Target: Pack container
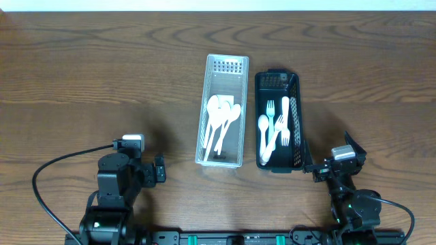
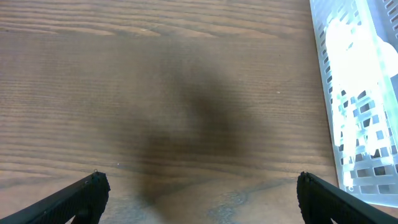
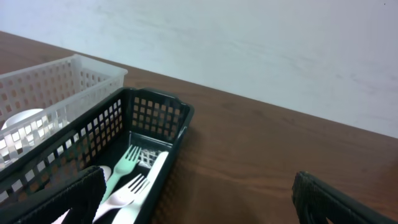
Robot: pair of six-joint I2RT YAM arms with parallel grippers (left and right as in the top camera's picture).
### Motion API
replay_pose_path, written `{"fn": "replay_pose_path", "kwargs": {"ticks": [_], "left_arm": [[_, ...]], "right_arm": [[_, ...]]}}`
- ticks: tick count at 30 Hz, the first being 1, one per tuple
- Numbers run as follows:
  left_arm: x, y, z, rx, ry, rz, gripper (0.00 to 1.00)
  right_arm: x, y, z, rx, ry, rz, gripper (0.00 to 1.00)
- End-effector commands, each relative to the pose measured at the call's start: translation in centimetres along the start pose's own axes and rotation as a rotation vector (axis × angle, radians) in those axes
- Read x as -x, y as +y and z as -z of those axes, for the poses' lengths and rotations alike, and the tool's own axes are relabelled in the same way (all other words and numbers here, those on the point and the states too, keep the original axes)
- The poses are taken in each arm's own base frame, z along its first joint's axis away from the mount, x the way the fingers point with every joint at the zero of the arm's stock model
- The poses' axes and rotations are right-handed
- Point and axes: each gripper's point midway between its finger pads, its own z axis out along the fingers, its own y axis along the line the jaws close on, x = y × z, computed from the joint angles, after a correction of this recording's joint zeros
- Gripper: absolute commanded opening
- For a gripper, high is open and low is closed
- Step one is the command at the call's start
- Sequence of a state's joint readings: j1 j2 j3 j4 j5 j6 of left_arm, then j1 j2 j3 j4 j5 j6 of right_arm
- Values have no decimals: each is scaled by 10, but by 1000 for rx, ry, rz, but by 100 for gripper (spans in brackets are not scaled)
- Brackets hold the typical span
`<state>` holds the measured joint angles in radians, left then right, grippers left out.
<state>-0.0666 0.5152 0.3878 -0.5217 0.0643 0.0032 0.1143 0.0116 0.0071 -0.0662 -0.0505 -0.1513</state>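
A clear plastic basket (image 1: 211, 68) at the table's middle holds several white spoons (image 1: 221, 112). A black mesh basket (image 1: 295, 88) beside it on the right holds white and pale green forks and a spoon. My left gripper (image 1: 159, 170) is open and empty, low over bare wood left of the clear basket (image 2: 348, 118). My right gripper (image 1: 315, 167) is open and empty just right of the black basket's near end (image 3: 155, 115). The forks (image 3: 127, 171) show in the right wrist view.
The brown wooden table (image 1: 102, 82) stretches to a white wall (image 3: 261, 43) at the back. A black cable (image 1: 61, 160) loops on the table by the left arm.
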Motion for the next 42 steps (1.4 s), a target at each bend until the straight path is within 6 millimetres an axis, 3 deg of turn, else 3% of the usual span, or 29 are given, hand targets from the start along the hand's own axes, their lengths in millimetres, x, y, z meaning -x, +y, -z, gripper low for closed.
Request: {"fn": "replay_pose_path", "kwargs": {"ticks": [1,17,22,24,31,36,42], "left_arm": [[2,1,1,5,-4,2,98],[2,1,1,5,-8,2,98],[-2,-1,12,-5,-26,-1,98],[6,-8,20,-48,-86,-4,98],[69,-16,40,-71,-552,-126,98],[68,-34,35,-136,-678,-235,98],[48,-43,20,-165,-678,-291,98]], "right_arm": [[0,0,0,2,-2,18,99],[0,0,0,2,-2,18,99],[0,0,0,3,-2,18,99],[0,0,0,3,-2,18,99],[0,0,0,3,-1,18,99],[0,0,0,2,-2,18,99],[0,0,0,3,-2,18,99]]}}
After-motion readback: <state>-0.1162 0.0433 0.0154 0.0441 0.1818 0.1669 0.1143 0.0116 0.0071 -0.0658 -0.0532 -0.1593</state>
